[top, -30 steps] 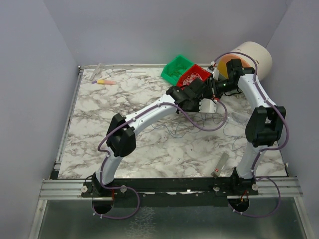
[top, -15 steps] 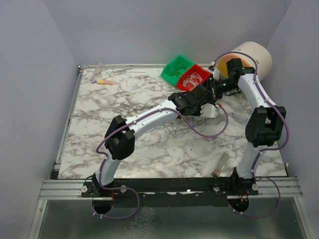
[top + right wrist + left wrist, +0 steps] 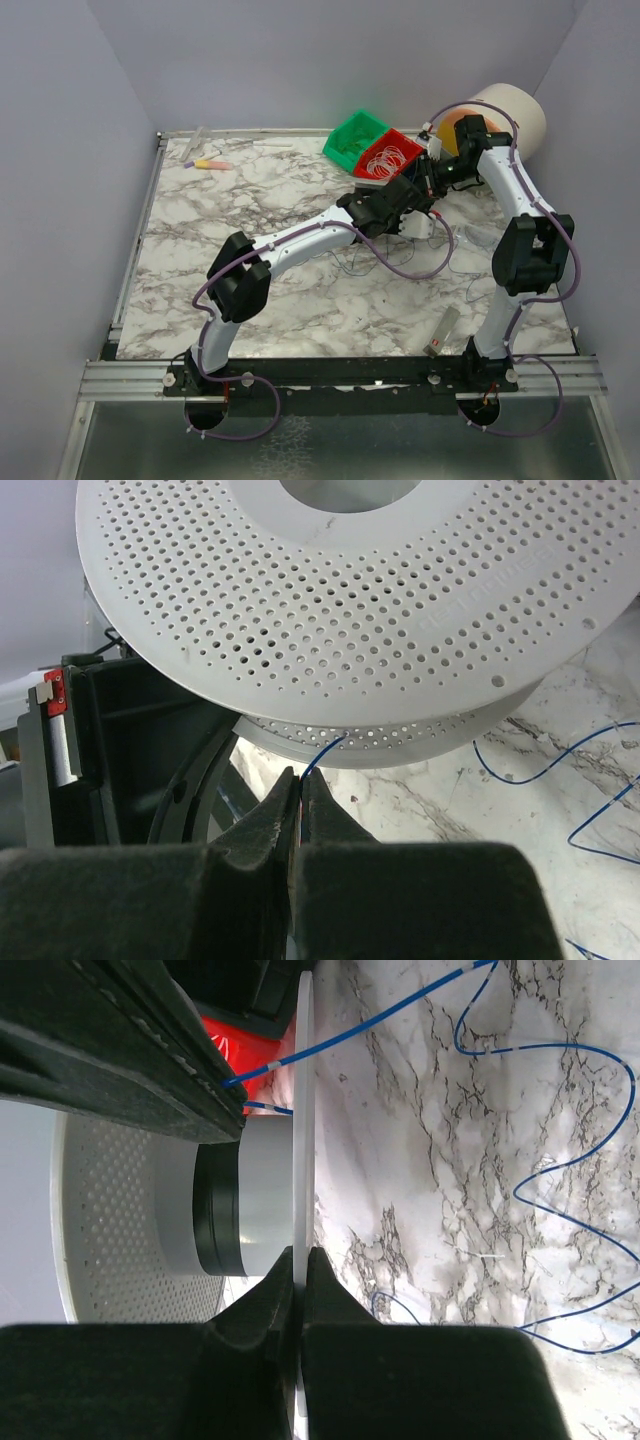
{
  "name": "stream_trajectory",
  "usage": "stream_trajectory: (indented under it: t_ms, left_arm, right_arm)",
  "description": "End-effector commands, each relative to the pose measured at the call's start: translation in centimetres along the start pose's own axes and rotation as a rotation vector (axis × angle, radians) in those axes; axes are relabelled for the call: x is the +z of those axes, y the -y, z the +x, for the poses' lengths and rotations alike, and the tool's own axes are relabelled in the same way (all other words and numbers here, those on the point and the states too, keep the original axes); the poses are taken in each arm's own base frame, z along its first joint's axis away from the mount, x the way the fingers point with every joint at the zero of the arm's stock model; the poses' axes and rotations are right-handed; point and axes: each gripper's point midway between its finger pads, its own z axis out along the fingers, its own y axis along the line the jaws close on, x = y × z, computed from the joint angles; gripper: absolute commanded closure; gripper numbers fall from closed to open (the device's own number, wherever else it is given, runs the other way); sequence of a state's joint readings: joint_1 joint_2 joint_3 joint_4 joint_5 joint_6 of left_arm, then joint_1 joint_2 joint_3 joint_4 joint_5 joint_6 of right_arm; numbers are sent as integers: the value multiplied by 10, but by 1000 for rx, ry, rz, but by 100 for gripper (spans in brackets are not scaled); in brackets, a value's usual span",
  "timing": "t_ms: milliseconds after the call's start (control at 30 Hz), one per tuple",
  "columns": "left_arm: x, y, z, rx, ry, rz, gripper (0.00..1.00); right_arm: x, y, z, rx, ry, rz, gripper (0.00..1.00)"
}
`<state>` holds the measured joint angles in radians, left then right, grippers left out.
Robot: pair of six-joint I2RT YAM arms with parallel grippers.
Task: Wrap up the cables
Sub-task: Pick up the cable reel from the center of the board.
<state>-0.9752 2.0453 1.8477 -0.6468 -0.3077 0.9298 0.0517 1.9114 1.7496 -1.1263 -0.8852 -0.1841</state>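
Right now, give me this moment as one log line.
left claw: shut on white perforated plastic spool | right claw: shut on thin blue cable

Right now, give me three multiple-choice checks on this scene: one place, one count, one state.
1. Where are the white rings? A) green bin B) bare table C) red bin
2. How many bins are on the table? A) two B) one C) three
3. The grippers: A) both open B) left gripper shut on spool, right gripper shut on cable C) both shut on bins

1 C: the white rings lie in the red bin.
2 C: the red bin, green bin and black bin show.
3 B: each wrist view shows closed fingers, one pinching the spool flange, the other the cable.
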Motion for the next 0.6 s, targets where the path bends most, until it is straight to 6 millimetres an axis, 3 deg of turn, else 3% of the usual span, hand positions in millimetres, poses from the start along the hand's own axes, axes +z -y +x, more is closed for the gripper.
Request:
stream_trajectory:
  t_ms: [0, 567]
  left_arm:
    - [-33, -46, -14, -22, 56, -147, 100]
    - [-27, -52, -18, -6, 48, -184, 100]
  right_arm:
    - [-3, -5, 2, 3, -15, 5, 99]
    - [3, 3, 18, 34, -93, -11, 100]
